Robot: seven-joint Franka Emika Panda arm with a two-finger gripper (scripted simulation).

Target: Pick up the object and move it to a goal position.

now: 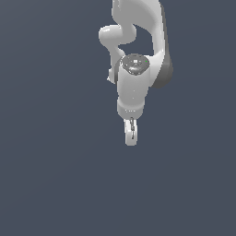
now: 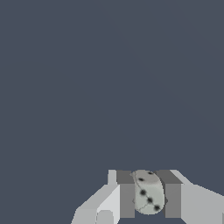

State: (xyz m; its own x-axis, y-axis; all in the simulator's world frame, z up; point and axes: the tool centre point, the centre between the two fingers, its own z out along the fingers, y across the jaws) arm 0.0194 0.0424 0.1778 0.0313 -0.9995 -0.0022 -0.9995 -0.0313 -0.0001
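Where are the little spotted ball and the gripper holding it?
Spotted ball (image 2: pixel 148 192), wrist view, on its pale front face.
Gripper (image 2: pixel 149 194), wrist view, midway between its two grey fingertips.

We see flat, even simulator light on a dim slate-blue backdrop, with no cast shadows anywhere. Soft highlights gleam along the white arm (image 1: pixel 133 87) above the pincer (image 1: pixel 131 134), and its far flank falls to dark grey. Both renders look coarse and slightly soft, edges jagged. In the wrist view the speckled object (image 2: pixel 148 192) between the fingers (image 2: pixel 127 197) is mildly blurred.
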